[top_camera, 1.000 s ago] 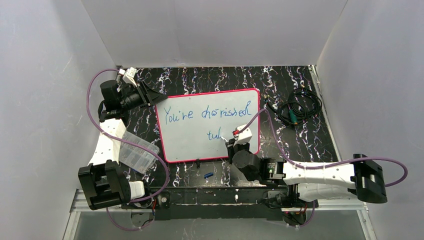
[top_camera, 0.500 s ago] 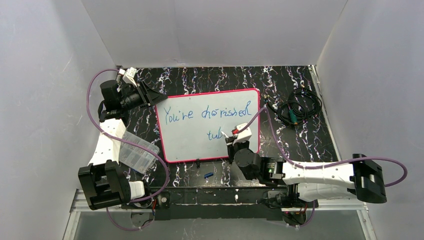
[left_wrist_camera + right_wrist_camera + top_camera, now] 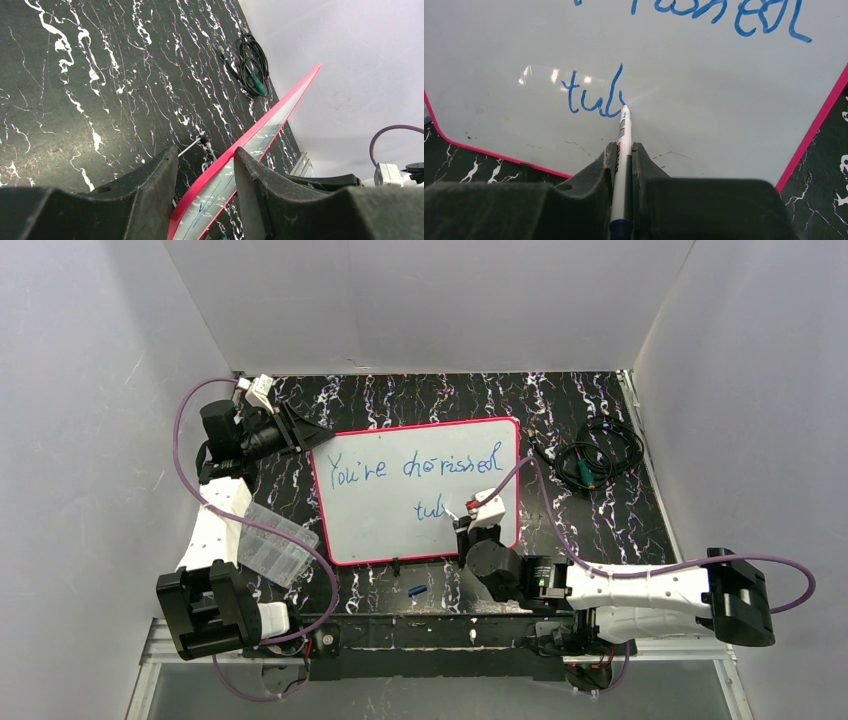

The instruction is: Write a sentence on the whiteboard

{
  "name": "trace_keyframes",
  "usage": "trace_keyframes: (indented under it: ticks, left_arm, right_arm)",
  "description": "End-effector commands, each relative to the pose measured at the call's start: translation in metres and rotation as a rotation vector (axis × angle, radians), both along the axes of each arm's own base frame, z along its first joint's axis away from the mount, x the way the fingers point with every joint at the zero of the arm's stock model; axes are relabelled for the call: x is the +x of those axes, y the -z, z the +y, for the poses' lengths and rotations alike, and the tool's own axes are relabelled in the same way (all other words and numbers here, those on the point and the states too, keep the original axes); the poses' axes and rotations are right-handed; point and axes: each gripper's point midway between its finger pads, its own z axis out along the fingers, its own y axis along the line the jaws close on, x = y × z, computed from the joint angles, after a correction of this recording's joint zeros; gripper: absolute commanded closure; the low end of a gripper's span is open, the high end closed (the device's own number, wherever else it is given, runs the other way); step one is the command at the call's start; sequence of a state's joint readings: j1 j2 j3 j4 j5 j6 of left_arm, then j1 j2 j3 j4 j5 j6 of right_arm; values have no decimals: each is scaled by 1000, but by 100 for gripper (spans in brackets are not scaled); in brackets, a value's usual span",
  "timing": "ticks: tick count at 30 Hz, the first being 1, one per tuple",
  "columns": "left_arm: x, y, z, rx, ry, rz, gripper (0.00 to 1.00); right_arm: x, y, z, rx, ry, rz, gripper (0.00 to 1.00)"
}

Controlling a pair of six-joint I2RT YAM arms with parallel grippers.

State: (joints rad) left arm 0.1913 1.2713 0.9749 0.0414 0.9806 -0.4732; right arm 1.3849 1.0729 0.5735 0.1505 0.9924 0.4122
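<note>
The whiteboard (image 3: 400, 535) with its pink-red frame stands tilted up on the black marbled table. The sentence (image 3: 415, 468) is in blue cursive: "You're cherished" on the top line and "tul" (image 3: 594, 97) below it. My right gripper (image 3: 624, 146) is shut on a white marker (image 3: 624, 131), whose tip touches the board at the end of "tul". In the top view it (image 3: 468, 523) sits over the board's lower right. My left gripper (image 3: 204, 150) clamps the board's far-left corner (image 3: 270, 120); in the top view it (image 3: 305, 430) is at that corner.
A clear plastic box (image 3: 270, 540) lies left of the board by the left arm. A coil of black cable (image 3: 595, 455) lies at the far right. A small blue cap (image 3: 417, 590) lies near the front edge. Grey walls enclose the table.
My right gripper with the marker has shifted only slightly by the end of "tul". The left arm and the board have not moved.
</note>
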Motion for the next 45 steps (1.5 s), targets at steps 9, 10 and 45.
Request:
trace_keyframes:
  ticks: [9, 10, 45]
  left_arm:
    - [-10, -11, -7, -5, 33, -28, 57]
    - [-10, -11, -7, -5, 33, -28, 57]
    - [-10, -11, -7, -5, 33, -31, 57]
  right_arm:
    - [-1, -19, -9, 51, 31, -22, 99]
    - [0, -22, -9, 58, 33, -30, 99]
    - [-29, 25, 38, 28, -118, 89, 99]
